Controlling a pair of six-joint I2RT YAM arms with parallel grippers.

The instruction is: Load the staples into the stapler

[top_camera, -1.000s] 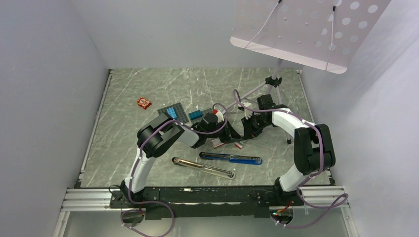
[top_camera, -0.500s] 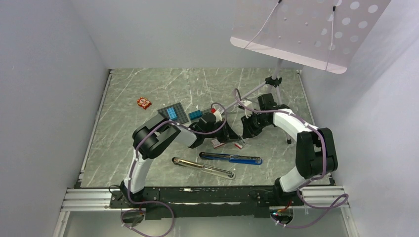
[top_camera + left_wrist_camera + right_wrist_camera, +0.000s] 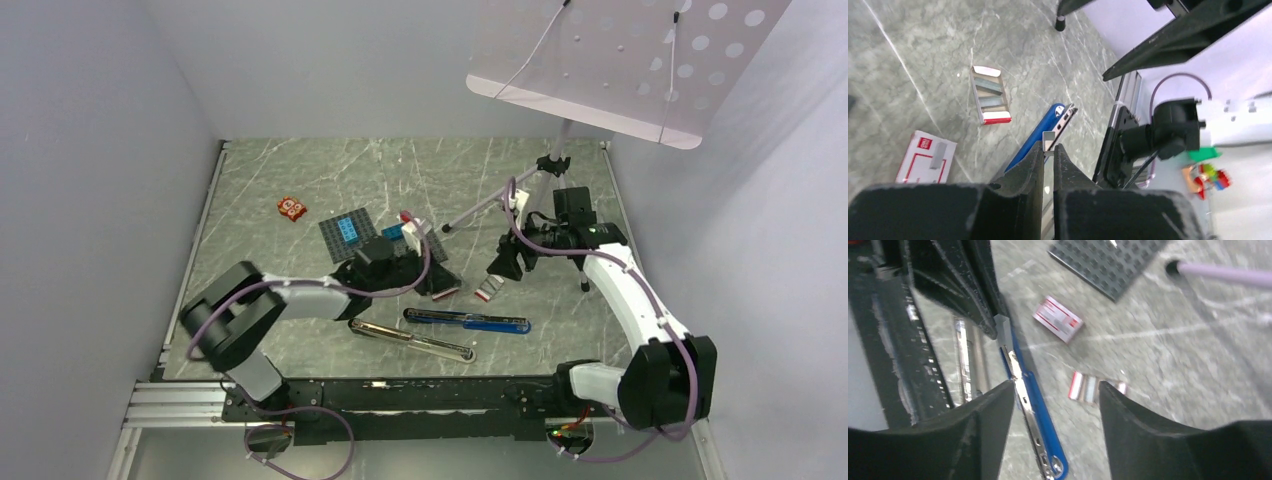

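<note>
Staple strip (image 3: 1049, 140) sits pinched in the narrow left fingers (image 3: 1034, 159), well above the table. Staple box (image 3: 926, 156) and tray (image 3: 990, 95) lie on the table (image 3: 908, 50). Right fingers (image 3: 1135, 410) gape wide.

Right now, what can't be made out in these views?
Stapler: near end hidden behind the left fingers, left wrist view.
Box: print blurred, right wrist view.
Tray: contents too small, top view.
Strip in left fingers: length hidden between them, both wrist views.
</note>
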